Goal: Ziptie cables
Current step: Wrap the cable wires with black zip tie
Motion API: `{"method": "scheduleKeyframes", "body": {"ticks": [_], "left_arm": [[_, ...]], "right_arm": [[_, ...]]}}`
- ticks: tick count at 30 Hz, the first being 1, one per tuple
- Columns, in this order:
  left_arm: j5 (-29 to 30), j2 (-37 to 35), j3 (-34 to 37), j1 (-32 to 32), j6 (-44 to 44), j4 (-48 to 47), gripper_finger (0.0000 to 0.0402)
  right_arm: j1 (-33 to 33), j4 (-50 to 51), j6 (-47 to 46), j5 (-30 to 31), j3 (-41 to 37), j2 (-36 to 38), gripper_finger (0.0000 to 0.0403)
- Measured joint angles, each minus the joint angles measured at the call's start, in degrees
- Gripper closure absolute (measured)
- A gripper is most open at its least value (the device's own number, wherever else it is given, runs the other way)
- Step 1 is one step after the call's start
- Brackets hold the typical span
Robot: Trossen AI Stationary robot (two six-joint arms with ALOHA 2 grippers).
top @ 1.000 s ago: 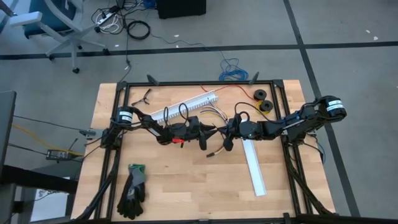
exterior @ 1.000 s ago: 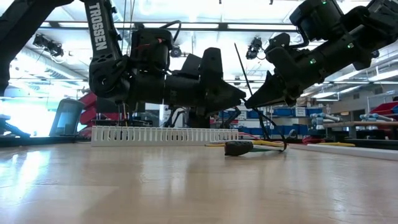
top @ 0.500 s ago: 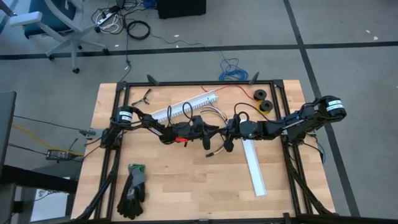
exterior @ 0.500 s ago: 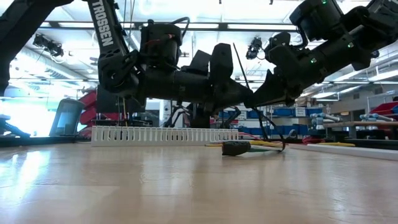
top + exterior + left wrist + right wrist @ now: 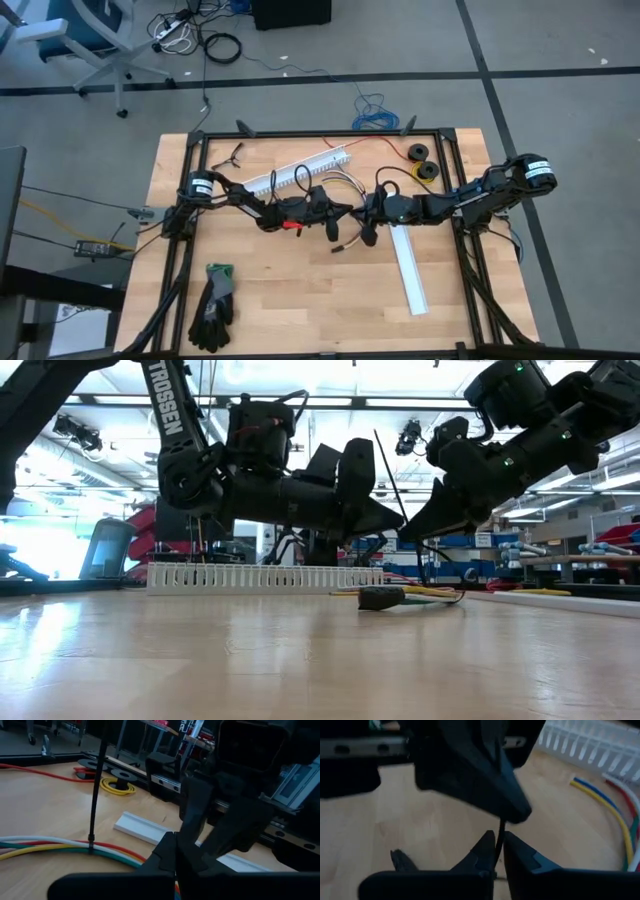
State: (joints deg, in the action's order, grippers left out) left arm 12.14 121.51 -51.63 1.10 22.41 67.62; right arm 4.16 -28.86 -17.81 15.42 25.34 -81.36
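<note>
Well, my two dark arms meet over the middle of the light wooden table [image 5: 300, 310]; my left gripper [image 5: 347, 211] and my right gripper [image 5: 363, 209] are nose to nose, almost touching; the bunch of thin cables, yellow, green, red and white [image 5: 55, 847], lies on the wood just beside them, near the long white plastic piece with slots [image 5: 260, 577]; the small dark plug at the end of the bunch [image 5: 382, 597] rests flat on the table below my grippers; a thin black zip tie [image 5: 95, 785] goes around the cables and its long tail stands straight up; so I think the loop is made but looks loose; my right gripper's fingers [image 5: 487, 847] are pressed in on a thin black strip, which I take to be the zip tie's tail; my left gripper's fingers are pressed together, and I cannot tell if anything is caught between them; what is left, I think, is to pull the tail until the loop hugs the cables tight, then let go.
</note>
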Motion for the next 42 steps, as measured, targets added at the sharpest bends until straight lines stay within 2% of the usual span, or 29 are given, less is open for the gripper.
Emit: {"method": "scheduleKeyframes", "body": {"ticks": [8, 13, 19, 26, 31, 35, 42], "left_arm": [[0.0, 0.0, 0.2, 0.0, 0.4, -1.6, 0.04], [0.0, 0.0, 0.2, 0.0, 1.8, -1.4, 0.0401], [0.0, 0.0, -0.3, 0.0, 1.8, -1.0, 0.0401], [-0.1, 0.1, -0.3, 0.9, 1.9, -1.0, 0.0401], [-1.0, 0.1, -0.3, 1.9, 2.6, -1.0, 0.0401], [-1.0, 0.1, -0.3, 2.7, 2.6, -0.9, 0.0401], [-0.6, 0.1, 0.9, 4.5, 4.8, 1.2, 0.0401]], "right_arm": [[0.0, 0.7, 1.4, -0.7, 0.0, 0.0, 0.0301], [-0.1, 3.6, 0.9, -0.1, 0.0, 0.0, 0.0288], [-0.3, 5.8, 1.0, 0.0, 0.0, 0.0, 0.0309], [0.2, 7.2, 1.4, -0.2, 0.0, 0.1, 0.0391], [1.6, 8.5, -0.2, 1.1, 0.0, 0.1, 0.0383], [2.5, 13.5, -2.9, 3.2, 0.1, 0.1, 0.0396], [5.6, 21.2, -8.7, 7.7, 0.1, 0.1, 0.0394]]}}
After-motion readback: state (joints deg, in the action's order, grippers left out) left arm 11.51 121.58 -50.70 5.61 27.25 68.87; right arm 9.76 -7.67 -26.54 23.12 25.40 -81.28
